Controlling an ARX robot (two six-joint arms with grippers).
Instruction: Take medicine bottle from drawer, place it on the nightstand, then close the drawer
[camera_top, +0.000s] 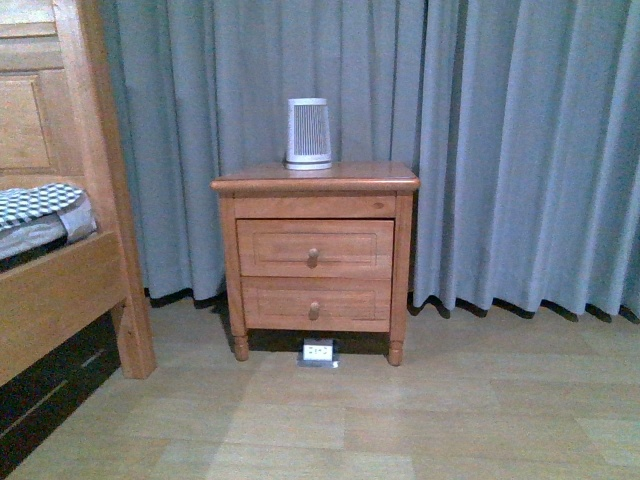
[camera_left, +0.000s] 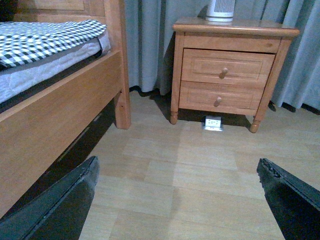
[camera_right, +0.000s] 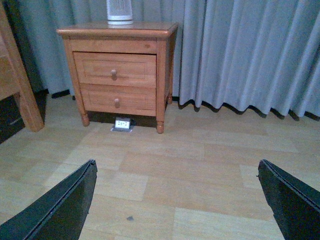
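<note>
Left gripper (camera_left: 177, 164) and right gripper (camera_right: 176, 165) gape wide, holding nothing. Nightstand (camera_top: 300, 207) stands well ahead of the fingers, drawer (camera_top: 345, 248) shut

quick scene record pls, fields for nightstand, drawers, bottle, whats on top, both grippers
nightstand: on the wood floor in front of the curtain, beside the bed frame
drawer: taller upper one, shut
lower drawer: shut
medicine bottle: not visible in any view
on top: white slatted device, upright
under nightstand: small white object on the floor
left gripper: open, holding nothing, well short of the nightstand
right gripper: open, holding nothing, well short of the nightstand
</note>
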